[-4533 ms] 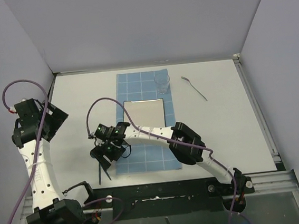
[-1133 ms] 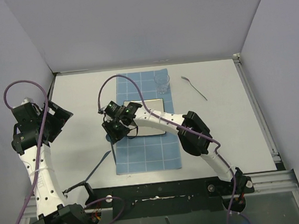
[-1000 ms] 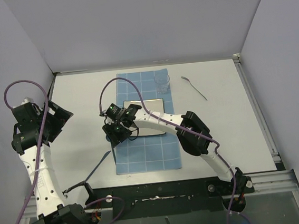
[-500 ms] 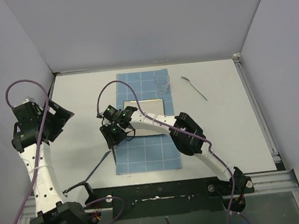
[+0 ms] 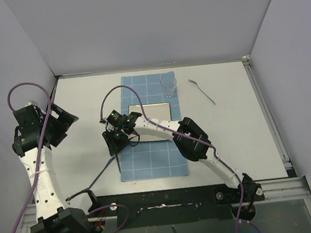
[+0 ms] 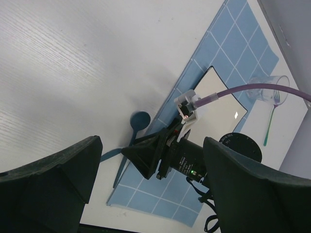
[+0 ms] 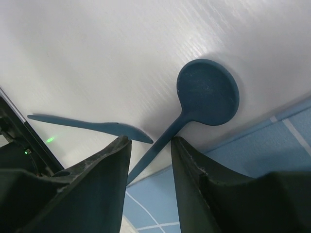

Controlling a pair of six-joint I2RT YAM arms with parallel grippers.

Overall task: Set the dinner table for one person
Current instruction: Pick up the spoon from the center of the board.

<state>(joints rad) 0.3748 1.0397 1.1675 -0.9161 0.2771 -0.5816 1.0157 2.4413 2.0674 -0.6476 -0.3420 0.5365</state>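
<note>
- White dinner table (image 5: pixel 246 141), flat, filling the cell floor from the black rail (image 5: pixel 168 195) at 6 o'clock to the back wall at 12.
- Plain grey walls (image 5: pixel 146 23) at 9, 12 and 3 o'clock; metal rim (image 5: pixel 270 122) along the 3 o'clock edge.
- At centre, blue gridded mat (image 5: pixel 154 163) bearing a shiny square plate (image 5: pixel 155 114), with a clear glass (image 5: pixel 168 85) on its 1 o'clock corner.
- Slim utensil (image 5: pixel 203 92) toward 2 o'clock, well apart from the mat.
- Blue spoon (image 7: pixel 206 97) beside the mat's 9 o'clock edge, bowl on white top; blue knife (image 7: pixel 92 125) toward 7 o'clock, tip near the spoon's handle.
- Low over the spoon, right gripper (image 7: pixel 150 141), fingers partly spread astride the handle, not pinching it.
- High at 9 o'clock, left gripper (image 5: pixel 66 120), spread wide, holding nothing.
- Widest stretch of white top between mat and 3 o'clock rim; tight at 9, near the wall.
</note>
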